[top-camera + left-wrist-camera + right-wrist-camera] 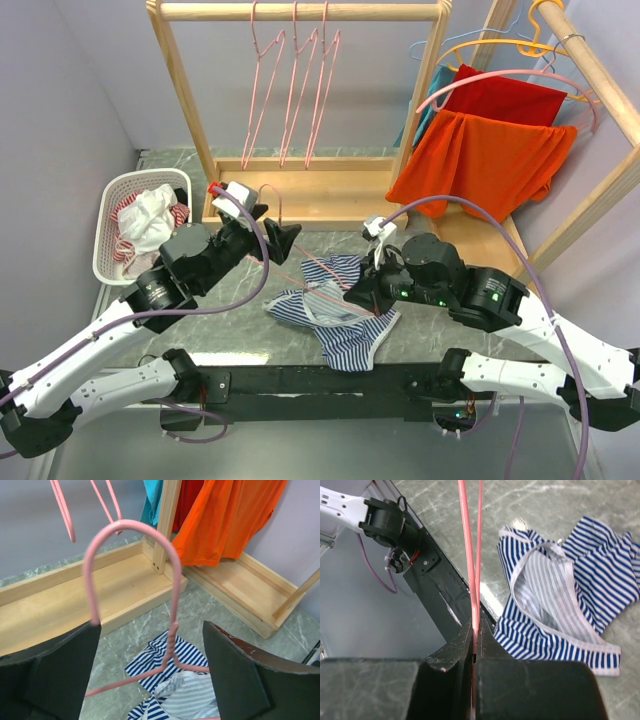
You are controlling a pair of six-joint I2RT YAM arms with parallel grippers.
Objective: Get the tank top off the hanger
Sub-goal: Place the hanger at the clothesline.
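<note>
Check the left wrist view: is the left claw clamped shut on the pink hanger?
No: the left claw stands wide open, with the hook of the pink hanger loose in the gap.

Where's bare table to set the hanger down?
Bare marble front-left, between left arm and tank top; a smaller patch front-right, between tank top and right arm. Crowded at centre: hanger, left gripper, right gripper, rack base just behind.
</note>
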